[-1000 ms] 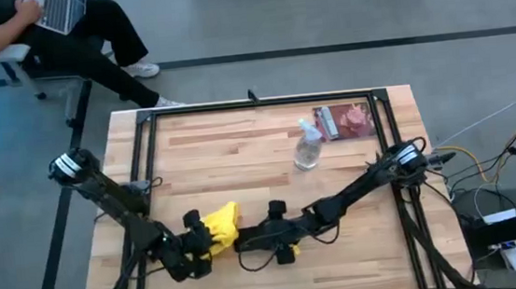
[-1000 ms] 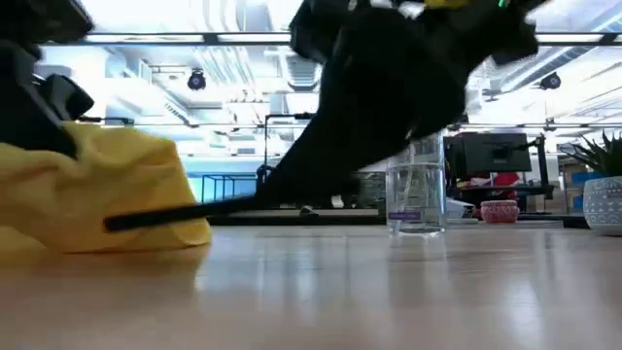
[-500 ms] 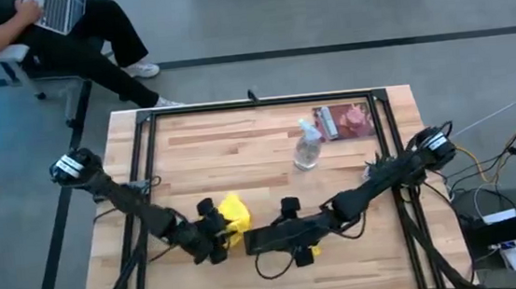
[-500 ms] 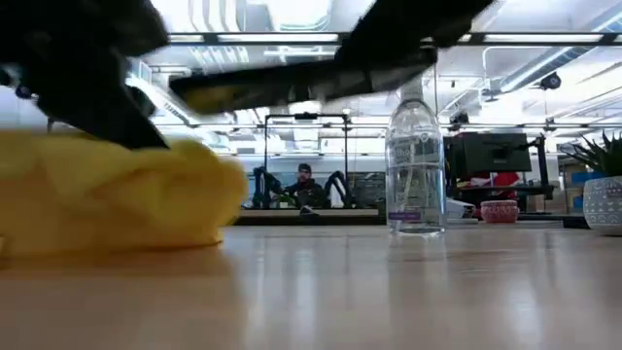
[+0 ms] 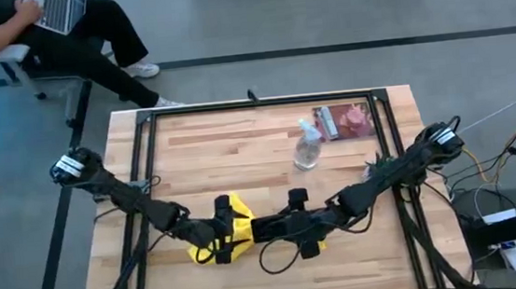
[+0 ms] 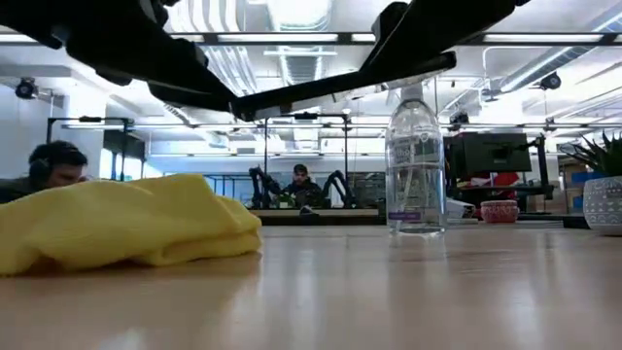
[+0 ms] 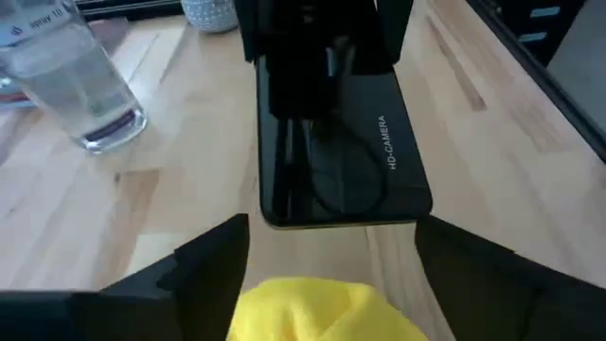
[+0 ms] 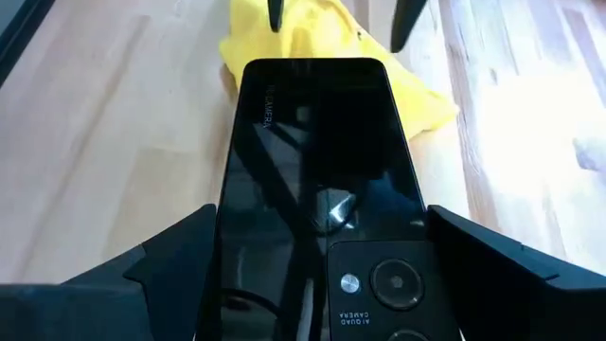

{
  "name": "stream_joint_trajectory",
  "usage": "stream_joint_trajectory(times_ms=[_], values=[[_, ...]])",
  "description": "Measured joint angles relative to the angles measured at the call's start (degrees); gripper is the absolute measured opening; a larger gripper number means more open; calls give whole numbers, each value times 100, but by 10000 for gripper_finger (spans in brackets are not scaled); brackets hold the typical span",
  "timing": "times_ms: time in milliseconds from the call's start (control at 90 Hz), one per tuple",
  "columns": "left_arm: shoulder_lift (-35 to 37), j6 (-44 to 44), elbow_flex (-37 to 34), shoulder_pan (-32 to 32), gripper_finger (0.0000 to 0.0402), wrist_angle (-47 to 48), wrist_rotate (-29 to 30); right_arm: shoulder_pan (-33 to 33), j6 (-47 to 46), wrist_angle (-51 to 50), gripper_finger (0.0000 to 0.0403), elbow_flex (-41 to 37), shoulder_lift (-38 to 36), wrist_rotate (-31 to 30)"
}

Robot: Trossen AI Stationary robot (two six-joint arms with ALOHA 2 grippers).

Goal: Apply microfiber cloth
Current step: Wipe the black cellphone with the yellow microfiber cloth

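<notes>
We look down on a pale wooden butcher-block table (image 5: 239,137) with a black metal frame, set on a grey floor, where a person sits at the far left corner with a laptop. On its near middle lies the bright yellow crumpled microfiber cloth (image 5: 233,235); the low view shows it resting on the wood in a soft folded heap (image 6: 126,222).

The left gripper (image 5: 222,244) is over the cloth, its two dark fingers (image 7: 204,270) spread wide with the yellow fabric between them. Whether they touch the cloth, we cannot tell.

The right gripper (image 5: 275,229) sits just beside the cloth, its fingers pinching a flat black glossy phone (image 8: 317,180) by its long edges. The phone is held level above the table, its free end over the cloth's edge.

Farther back stands a clear plastic spray bottle (image 5: 307,146), upright, and behind it a reddish flat packet (image 5: 345,120) near the table's far edge.
</notes>
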State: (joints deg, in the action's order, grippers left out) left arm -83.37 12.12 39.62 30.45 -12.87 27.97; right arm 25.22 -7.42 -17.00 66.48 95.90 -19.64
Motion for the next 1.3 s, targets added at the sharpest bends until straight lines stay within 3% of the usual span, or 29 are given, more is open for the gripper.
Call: stream_joint_trajectory(times_ms=[378, 833, 1100, 1300], values=[[-373, -63, -2, -144, 358, -914, 6, -151, -15, -40, 315, -4, 13, 8], [-1156, -409, 425, -446, 371, -1253, -131, -212, -50, -6, 315, -7, 22, -34], [-1591, -453, 1207, -481, 379, -193, 246, -230, -50, 42, 315, -9, 22, -86], [-1663, -438, 1751, -511, 356, 637, 249, -228, -48, 35, 315, -9, 22, -62]])
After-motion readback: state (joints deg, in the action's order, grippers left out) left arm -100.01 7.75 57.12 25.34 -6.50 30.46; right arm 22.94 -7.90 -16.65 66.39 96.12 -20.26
